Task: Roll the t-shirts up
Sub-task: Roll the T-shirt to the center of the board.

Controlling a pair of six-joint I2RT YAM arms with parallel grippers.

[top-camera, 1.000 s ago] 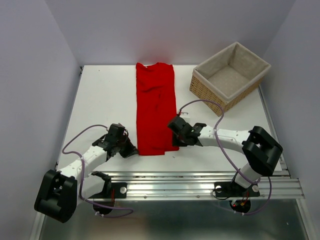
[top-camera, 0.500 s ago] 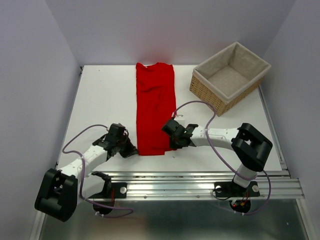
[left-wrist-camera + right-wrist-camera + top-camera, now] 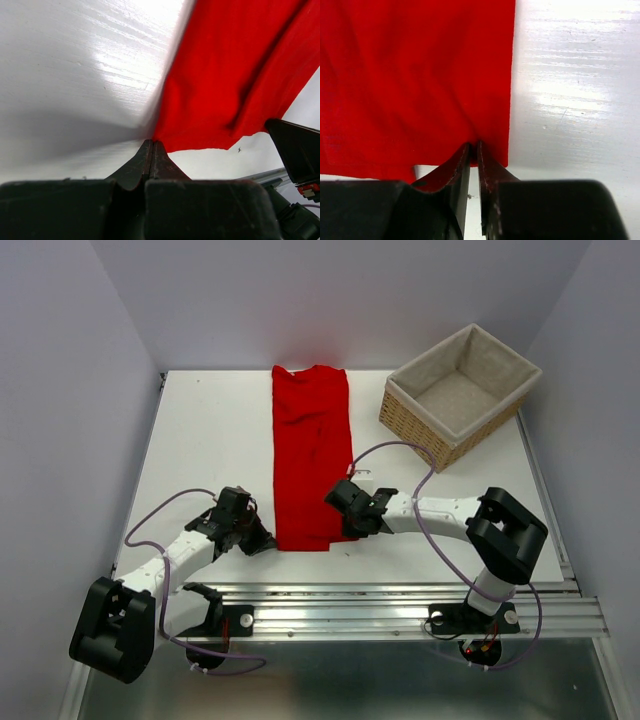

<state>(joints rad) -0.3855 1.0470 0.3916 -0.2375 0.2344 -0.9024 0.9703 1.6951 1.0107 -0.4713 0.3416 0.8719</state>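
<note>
Swung in from the right, the right pincer [image 3: 474, 145] clamps the near right hem corner of the red t-shirt [image 3: 310, 440], the left pincer [image 3: 151, 142] clamps its near left corner, and the folded strip runs lengthwise from both toward the surface's [image 3: 210, 430] far edge.

Count on inspection: one red t-shirt [image 3: 311, 455]; one wicker basket [image 3: 420, 425]; one white table [image 3: 210, 440]. Robot arms, two: left arm [image 3: 170, 560], right arm [image 3: 450, 512]. Grippers, two: left gripper [image 3: 268, 540], right gripper [image 3: 348, 525]. There are two purple cables [image 3: 400, 444], one per arm.
</note>
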